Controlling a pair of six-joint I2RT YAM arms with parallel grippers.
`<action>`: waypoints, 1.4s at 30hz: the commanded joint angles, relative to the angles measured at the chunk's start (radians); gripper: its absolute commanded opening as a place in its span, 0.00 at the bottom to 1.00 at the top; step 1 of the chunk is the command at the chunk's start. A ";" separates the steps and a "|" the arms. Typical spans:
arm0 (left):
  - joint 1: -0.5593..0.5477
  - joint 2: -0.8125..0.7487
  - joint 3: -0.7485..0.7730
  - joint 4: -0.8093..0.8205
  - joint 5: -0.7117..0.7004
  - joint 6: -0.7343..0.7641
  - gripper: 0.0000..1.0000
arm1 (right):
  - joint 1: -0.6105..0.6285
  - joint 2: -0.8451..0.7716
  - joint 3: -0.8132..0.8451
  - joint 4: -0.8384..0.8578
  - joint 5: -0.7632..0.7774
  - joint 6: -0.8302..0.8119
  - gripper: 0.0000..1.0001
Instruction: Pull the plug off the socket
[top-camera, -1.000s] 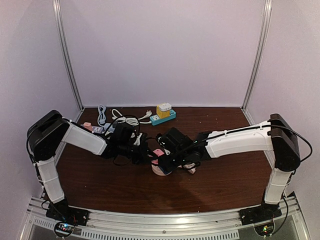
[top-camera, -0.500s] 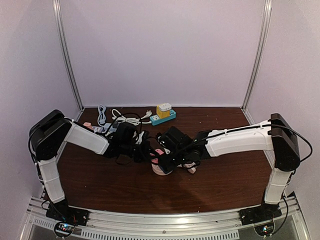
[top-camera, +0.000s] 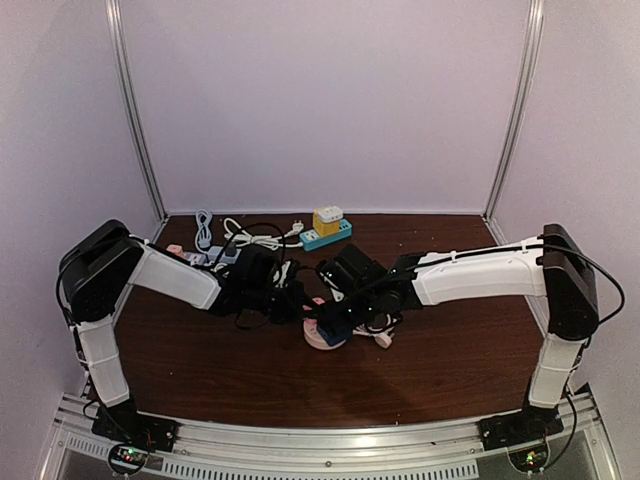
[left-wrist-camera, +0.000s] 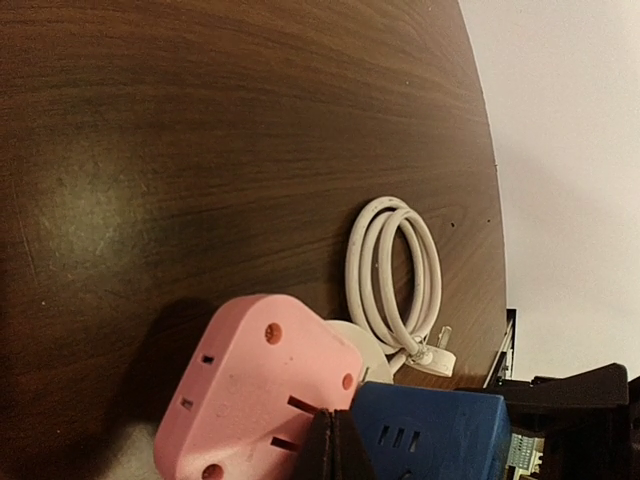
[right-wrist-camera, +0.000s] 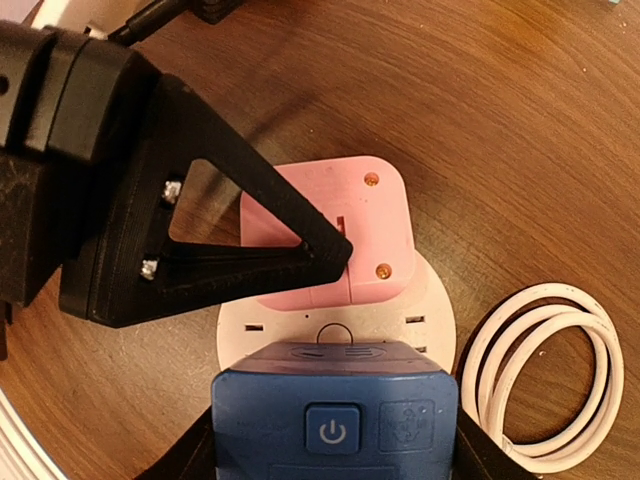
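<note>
A round white socket (right-wrist-camera: 432, 318) lies on the brown table with a pink adapter (right-wrist-camera: 372, 225) and a blue plug (right-wrist-camera: 335, 395) with a power button plugged into it. My right gripper (right-wrist-camera: 335, 452) is shut on the blue plug, one finger on each side. My left gripper (left-wrist-camera: 335, 447) is shut, its tips resting on the pink adapter (left-wrist-camera: 250, 385) next to the blue plug (left-wrist-camera: 430, 430). In the top view both grippers, left (top-camera: 300, 306) and right (top-camera: 336, 322), meet over the socket (top-camera: 325, 338) at the table's middle.
A coiled white cable (right-wrist-camera: 545, 380) with its own plug lies right of the socket. A teal power strip (top-camera: 328, 237) with a yellow adapter (top-camera: 327, 217) stands at the back. More cables (top-camera: 250, 238) and a grey cord (top-camera: 204, 228) lie at the back left.
My left gripper has barely moved, still on the pink adapter. My right wrist has shifted slightly back over the socket, still on the blue plug.
</note>
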 joint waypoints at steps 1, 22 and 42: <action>-0.016 0.087 -0.070 -0.371 -0.082 0.033 0.00 | -0.076 -0.025 0.037 0.059 -0.002 0.098 0.25; -0.016 0.102 -0.118 -0.371 -0.101 0.018 0.00 | 0.039 0.047 0.139 -0.069 0.301 0.039 0.23; -0.023 0.102 -0.135 -0.378 -0.132 0.000 0.00 | 0.061 0.040 0.175 -0.113 0.345 0.024 0.22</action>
